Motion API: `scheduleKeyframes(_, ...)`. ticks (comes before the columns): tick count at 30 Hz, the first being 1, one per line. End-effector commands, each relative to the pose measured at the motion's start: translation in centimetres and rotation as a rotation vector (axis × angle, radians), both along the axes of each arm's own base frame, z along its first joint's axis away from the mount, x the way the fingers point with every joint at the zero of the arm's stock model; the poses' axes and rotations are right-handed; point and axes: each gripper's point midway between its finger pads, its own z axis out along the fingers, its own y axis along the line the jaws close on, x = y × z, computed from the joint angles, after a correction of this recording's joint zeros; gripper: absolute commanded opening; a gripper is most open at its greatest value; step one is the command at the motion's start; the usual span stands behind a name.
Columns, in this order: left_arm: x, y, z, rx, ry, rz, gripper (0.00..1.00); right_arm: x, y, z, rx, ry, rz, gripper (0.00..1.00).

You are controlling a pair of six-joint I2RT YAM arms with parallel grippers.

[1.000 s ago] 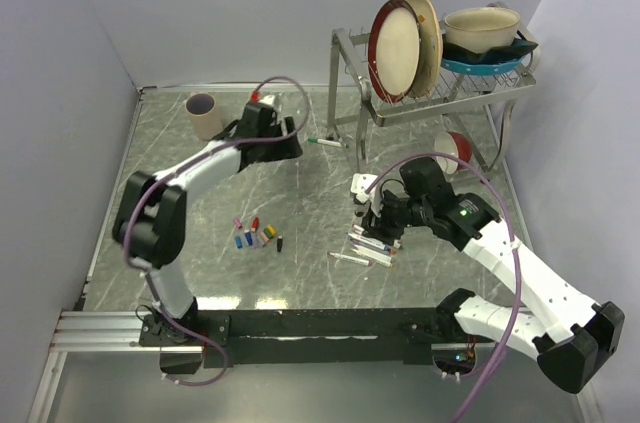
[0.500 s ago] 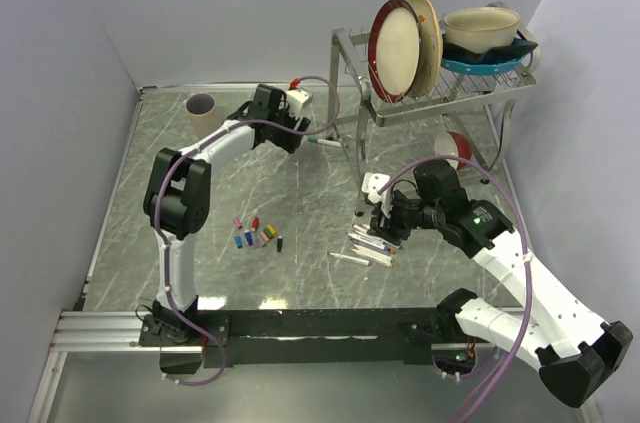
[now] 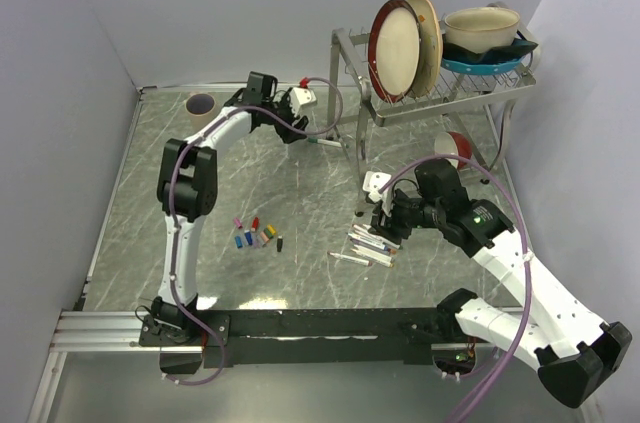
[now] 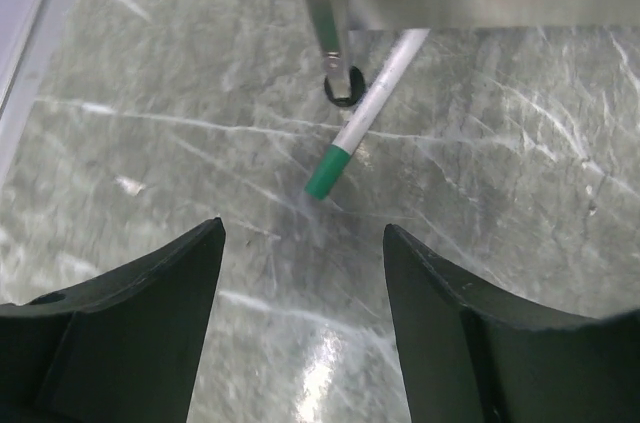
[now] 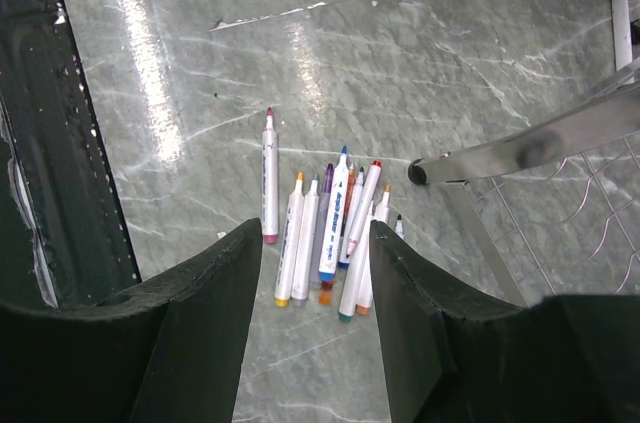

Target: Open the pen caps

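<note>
- Left gripper (image 4: 300, 243) has moved closer above the green pen cap (image 4: 327, 173), jaws wide, empty.
- Right gripper (image 5: 313, 233) stays part-spread, empty, over uncapped markers (image 5: 331, 213).
- Grey marbled table (image 3: 300, 283), pale walls (image 3: 200, 13).

Overhead view spans the table (image 3: 310, 205); 2 wrist views look down close.

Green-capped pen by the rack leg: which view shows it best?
Left wrist: the pen lies close and sharp, green cap on. Top shows it tiny; right wrist shows it small in a corner.
</note>
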Motion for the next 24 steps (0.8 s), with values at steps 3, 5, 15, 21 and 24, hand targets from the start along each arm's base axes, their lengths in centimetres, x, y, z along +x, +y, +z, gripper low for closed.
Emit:
scheduleKeyframes(3, -0.3, -1.1, -1.0, 0.034, -0.054, -0.19, 0.71, 0.3, 0.0, -0.1, 0.003, -0.009, 0.002, 0.55)
scheduleKeyframes(5, 0.1, -1.1, -1.7, 0.05, -0.063, -0.208, 0.7, 0.3, 0.0, -0.1, 0.0, -0.005, 0.001, 0.55)
scheduleKeyframes(15, 1.5, -2.5, -2.6, 0.015, -0.099, -0.269, 0.67, 0.5, -0.1, -0.5, -0.013, 0.007, -0.003, 0.56)
scheduleKeyframes(21, 1.5, -2.9, -4.2, 0.028, -0.086, -0.273, 0.63, 0.4, 0.0, -0.5, -0.015, 0.01, 0.003, 0.56)
scheduleKeyframes(24, 1.5, -3.1, -5.1, 0.035, -0.083, -0.276, 0.62, 0.4, 0.0, -0.5, -0.015, 0.012, 0.007, 0.56)
